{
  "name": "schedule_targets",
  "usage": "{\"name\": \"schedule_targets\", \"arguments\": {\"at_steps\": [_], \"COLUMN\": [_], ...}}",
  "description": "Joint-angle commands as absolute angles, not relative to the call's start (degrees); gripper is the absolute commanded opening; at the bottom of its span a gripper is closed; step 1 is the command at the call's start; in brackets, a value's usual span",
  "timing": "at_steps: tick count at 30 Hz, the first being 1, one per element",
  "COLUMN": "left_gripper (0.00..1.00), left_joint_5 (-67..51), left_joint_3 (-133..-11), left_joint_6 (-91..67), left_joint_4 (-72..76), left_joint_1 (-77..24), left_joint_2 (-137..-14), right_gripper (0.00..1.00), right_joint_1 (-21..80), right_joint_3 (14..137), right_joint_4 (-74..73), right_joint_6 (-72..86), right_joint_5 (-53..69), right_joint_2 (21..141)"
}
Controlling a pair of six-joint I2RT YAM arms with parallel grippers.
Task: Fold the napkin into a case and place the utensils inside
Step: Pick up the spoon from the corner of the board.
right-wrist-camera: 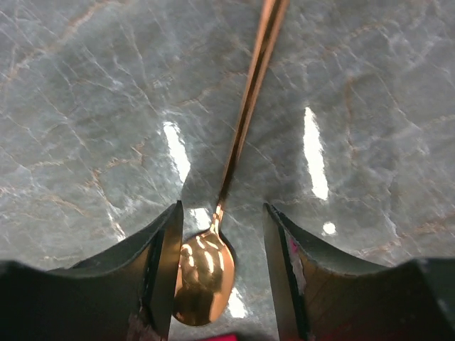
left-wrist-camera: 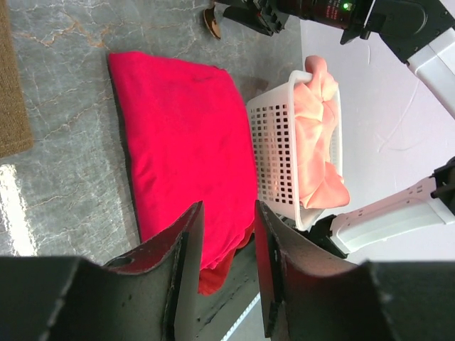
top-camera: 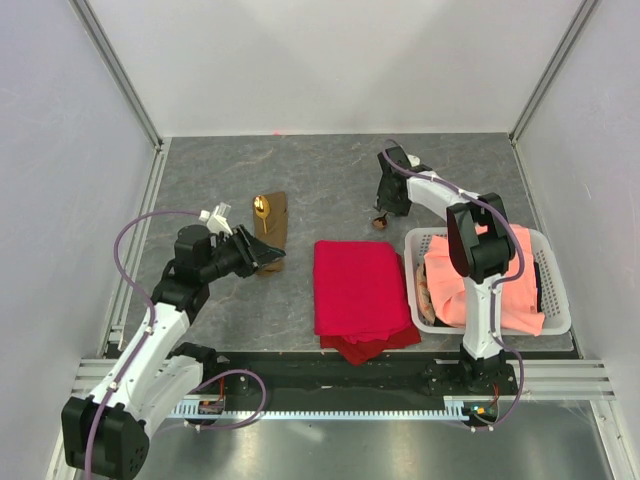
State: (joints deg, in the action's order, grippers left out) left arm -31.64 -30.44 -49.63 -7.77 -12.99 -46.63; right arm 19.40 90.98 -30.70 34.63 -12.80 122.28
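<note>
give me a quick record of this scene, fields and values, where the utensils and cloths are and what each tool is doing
case: olive-brown folded pocket on the table, left of the red cloth
gold utensil: head pokes out of the case's far end
spoon: flat on the table, outside the case
left tool: open, empty, by the case's near end
right tool: open, straddling the spoon's bowl
red cloth: folded, mid table
basket: white, at right, holds salmon cloth
</note>
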Motion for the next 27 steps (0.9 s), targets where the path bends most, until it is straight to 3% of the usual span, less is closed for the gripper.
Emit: {"name": "schedule_targets", "arguments": {"at_steps": [1,4,6,7,8,9,14,21,23,27], "left_gripper": [0.42,0.43,0.44,0.45,0.45,0.45,0.48,0.57,0.62,0.64], "left_joint_5": [-31.55,-30.76,-30.59,-30.59,-30.41,-30.5,-31.72,-46.03,-49.46,-50.8], "left_joint_3": [-34.19,-36.12,-37.7,-38.31,-39.71,-40.25,-44.81,-51.76,-54.75,-57.48], "left_joint_6": [-46.77,-45.71,-45.7,-45.79,-45.79,-45.79,-43.69,-43.51,-42.28,-41.74], "left_joint_4": [-10.28,-12.91,-14.49,-16.33,-17.39,-18.1,-21.7,-23.82,-24.17,-24.35], "left_joint_1": [-13.18,-13.1,-13.18,-13.01,-12.92,-12.83,-10.2,1.65,3.95,4.13], "left_joint_2": [-45.53,-45.88,-46.4,-46.75,-47.45,-47.81,-48.16,-51.05,-51.85,-54.05], "right_gripper": [0.55,0.54,0.47,0.38,0.11,0.0,0.0,0.0,0.0,0.0], "right_joint_1": [19.42,19.69,19.69,19.69,19.77,20.04,23.89,36.99,39.98,41.66], "right_joint_3": [93.51,94.83,96.05,96.59,97.03,97.38,95.46,73.67,70.16,68.12], "right_joint_4": [-28.92,-28.57,-28.65,-29.96,-30.06,-30.06,-27.09,-8.72,-10.45,-15.0], "right_joint_6": [32.44,26.57,23.92,21.91,20.93,20.13,5.85,-26.03,-32.23,-40.31], "right_joint_5": [-10.99,-8.97,-6.33,-6.24,-6.5,-8.68,-13.63,-11.61,-6.6,-0.46], "right_joint_2": [126.11,127.87,128.84,129.37,129.37,129.29,122.8,98.92,95.99,89.23]}}
